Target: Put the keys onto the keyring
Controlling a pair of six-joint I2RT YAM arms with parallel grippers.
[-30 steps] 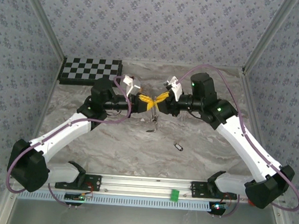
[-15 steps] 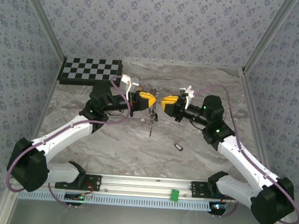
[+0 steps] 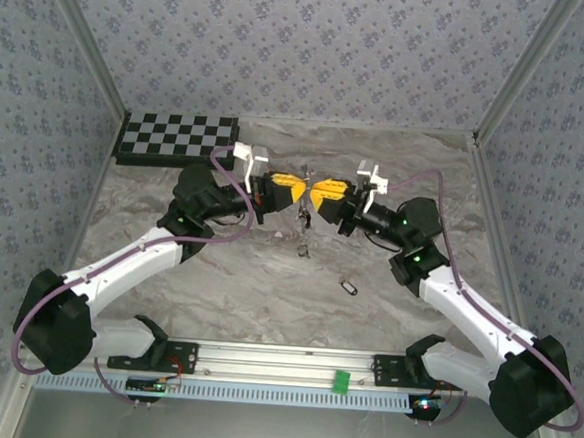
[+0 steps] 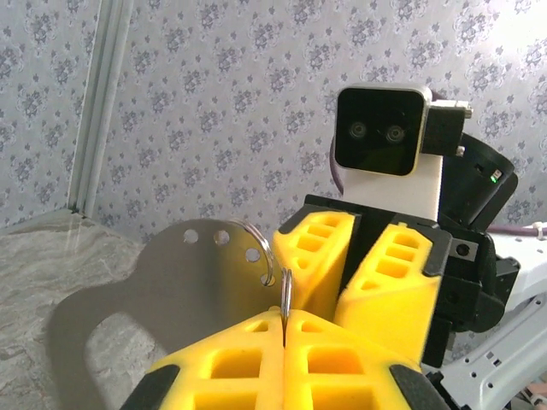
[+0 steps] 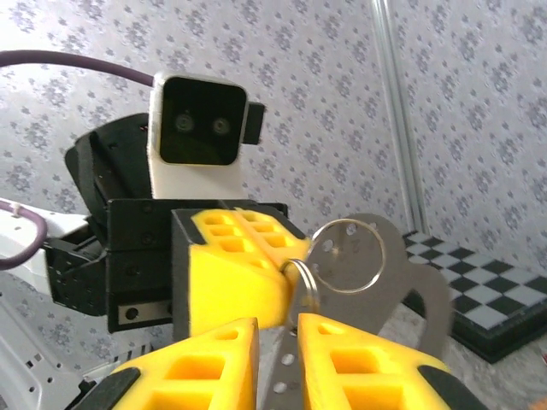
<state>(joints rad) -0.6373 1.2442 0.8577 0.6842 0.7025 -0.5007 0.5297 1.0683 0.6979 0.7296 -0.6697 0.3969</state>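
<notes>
Keys (image 3: 347, 285): one with a black head lies alone on the marble table (image 3: 218, 274), right of centre, nearer the arm bases than the grippers and well apart from them. Small dark bits (image 3: 301, 242) just under the spot where the grippers meet are too small to name.
Keyring (image 4: 285, 295): a thin wire ring held up off the table between the two grippers; it passes through a hole at the edge of a flat grey metal plate (image 4: 175, 286) pierced with several round holes.
Left gripper (image 4: 283, 325): yellow fingers pressed together, the ring's wire rising straight out of the seam between them, so it pinches the keyring.
Right gripper (image 5: 278, 329): faces the left one tip to tip; its fingers stand slightly apart, with the ring just above the narrow gap. Whether either of its pads touches the wire I cannot tell.
Checkerboard (image 3: 177, 138): lies flat at the far left corner of the table, behind the left arm.
</notes>
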